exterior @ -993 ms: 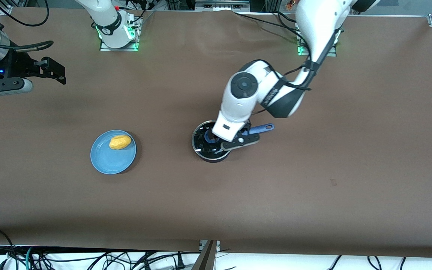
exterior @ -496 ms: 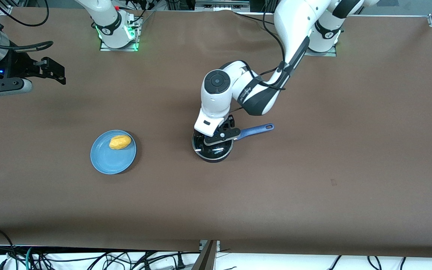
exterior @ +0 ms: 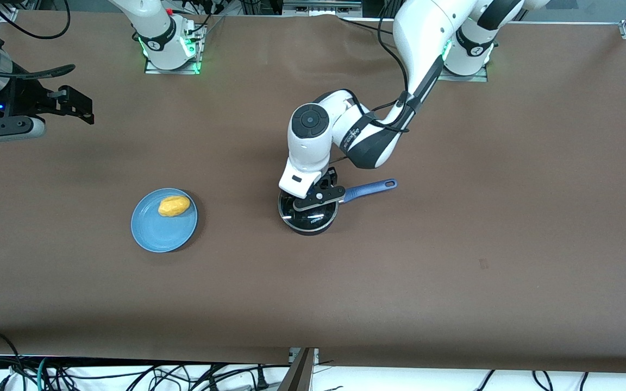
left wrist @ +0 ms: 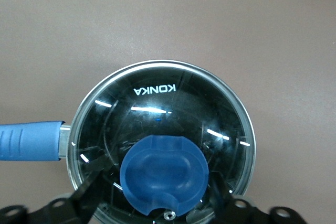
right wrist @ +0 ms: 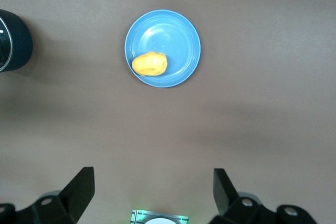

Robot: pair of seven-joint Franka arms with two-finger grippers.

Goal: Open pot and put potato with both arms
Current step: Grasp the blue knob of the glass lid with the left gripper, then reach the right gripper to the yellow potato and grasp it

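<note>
We are holding the left end effector (left wrist: 160, 216) spread wide around the blue lid knob (left wrist: 164, 174) on the pot (exterior: 308, 213) mid-bench; closing off-centre could slip. Right end effector (right wrist: 152, 192), open and empty, is waiting high; the potato (exterior: 174, 206) is sitting on the plate (exterior: 152, 238).

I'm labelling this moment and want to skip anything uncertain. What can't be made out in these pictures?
- Front view: the left end effector and its wrist cover the lid, so its knob is hidden.
- Left wrist view: the fingertips beside the knob are dark against the dark lid; contact is unclear.
- Pot: glare on the lid hides its inside.
- Front view: the right end effector is partly cut off by the edge.
</note>
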